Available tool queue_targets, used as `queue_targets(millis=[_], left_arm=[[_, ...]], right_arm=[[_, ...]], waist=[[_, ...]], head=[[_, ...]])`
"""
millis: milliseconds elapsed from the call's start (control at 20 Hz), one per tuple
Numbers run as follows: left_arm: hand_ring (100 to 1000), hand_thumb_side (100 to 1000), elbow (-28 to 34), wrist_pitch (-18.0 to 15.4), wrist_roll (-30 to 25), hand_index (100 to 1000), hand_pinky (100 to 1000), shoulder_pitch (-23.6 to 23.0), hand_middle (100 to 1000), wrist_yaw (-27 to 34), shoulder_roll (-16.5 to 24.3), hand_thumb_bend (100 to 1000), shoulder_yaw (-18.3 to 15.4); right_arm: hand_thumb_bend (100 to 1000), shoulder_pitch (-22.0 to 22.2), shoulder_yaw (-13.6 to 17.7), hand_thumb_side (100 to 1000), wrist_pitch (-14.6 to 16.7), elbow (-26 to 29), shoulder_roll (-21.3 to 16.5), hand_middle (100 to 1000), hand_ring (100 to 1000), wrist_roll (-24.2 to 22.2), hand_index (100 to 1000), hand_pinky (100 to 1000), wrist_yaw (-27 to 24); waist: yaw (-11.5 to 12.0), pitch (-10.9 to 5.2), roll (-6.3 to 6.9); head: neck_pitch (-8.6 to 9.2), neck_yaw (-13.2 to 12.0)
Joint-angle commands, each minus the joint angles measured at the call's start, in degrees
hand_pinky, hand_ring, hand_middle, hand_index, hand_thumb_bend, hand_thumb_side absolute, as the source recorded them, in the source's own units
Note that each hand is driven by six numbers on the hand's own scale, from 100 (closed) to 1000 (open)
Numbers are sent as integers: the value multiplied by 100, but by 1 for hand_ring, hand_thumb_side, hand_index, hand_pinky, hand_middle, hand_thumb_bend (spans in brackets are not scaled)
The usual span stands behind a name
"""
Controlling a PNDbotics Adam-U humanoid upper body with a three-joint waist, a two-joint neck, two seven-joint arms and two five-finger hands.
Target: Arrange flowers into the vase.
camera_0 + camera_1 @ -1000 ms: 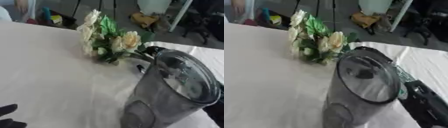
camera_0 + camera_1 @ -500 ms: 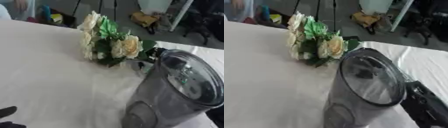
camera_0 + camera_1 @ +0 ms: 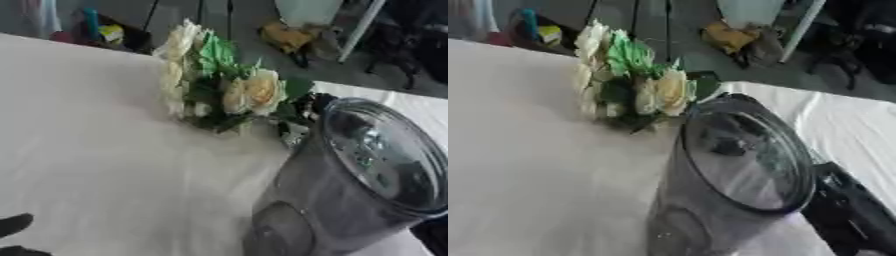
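Observation:
A bunch of cream roses with green leaves point(image 3: 219, 85) lies tilted just above the white table, heads toward the far left. Its stems end at the far rim of a tall clear glass vase point(image 3: 737, 170), which stands upright at the near right. My right hand point(image 3: 304, 111) shows as a dark shape at the stem ends, curled on them and partly hidden behind the vase. Its black forearm point(image 3: 852, 215) runs in from the lower right. Only the dark fingertips of my left hand point(image 3: 13, 226) show, at the lower left corner, holding nothing.
The white cloth-covered table point(image 3: 96, 150) stretches left of the vase. Beyond its far edge is floor with clutter: a yellow bag point(image 3: 282, 36), a white post point(image 3: 359, 25) and dark chair legs.
The vase has shifted a little to the right. My left hand has sunk lower at the corner. The view has shifted slightly.

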State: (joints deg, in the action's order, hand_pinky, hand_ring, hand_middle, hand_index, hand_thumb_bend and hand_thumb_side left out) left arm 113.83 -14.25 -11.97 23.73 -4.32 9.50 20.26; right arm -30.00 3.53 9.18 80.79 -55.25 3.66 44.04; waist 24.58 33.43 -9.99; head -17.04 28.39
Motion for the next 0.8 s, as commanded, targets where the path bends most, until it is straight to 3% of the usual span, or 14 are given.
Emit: queue_targets(millis=[50,150,350,550,600,750,800], left_arm=[[733,1000,76,-18,-14,841,623,46,883,-41,-11,176,36],[733,1000,76,-15,-19,841,622,47,883,-47,-12,176,44],[733,1000,76,-16,-21,841,623,46,883,-61,-13,175,44],[733,1000,76,-25,-33,840,624,53,883,-71,-13,176,54],[733,1000,76,-28,-36,840,624,57,883,-71,-14,176,55],[733,1000,76,-32,-40,840,625,57,883,-84,-15,174,52],[733,1000,76,-33,-40,840,625,59,883,-88,-16,175,51]], right_arm=[[100,8,51,361,-30,-118,-186,406,603,21,671,614,124],[100,6,60,383,-16,-122,-174,379,587,18,645,600,106],[100,5,93,489,-38,-81,-163,233,474,215,506,506,-79],[100,39,105,431,-85,-47,-184,161,425,547,421,447,-280],[100,53,107,416,-96,-58,-185,161,430,600,420,449,-295],[100,90,94,405,-78,-100,-184,299,596,616,560,567,-257],[100,97,95,400,-50,-101,-180,309,623,596,568,588,-226]], waist=[[3,-17,-55],[-1,-4,-57],[1,10,-56],[-1,16,-56],[4,19,-58],[27,36,-67],[31,41,-68]], head=[[82,44],[86,53],[93,64],[110,88],[120,102],[158,133],[168,135]])
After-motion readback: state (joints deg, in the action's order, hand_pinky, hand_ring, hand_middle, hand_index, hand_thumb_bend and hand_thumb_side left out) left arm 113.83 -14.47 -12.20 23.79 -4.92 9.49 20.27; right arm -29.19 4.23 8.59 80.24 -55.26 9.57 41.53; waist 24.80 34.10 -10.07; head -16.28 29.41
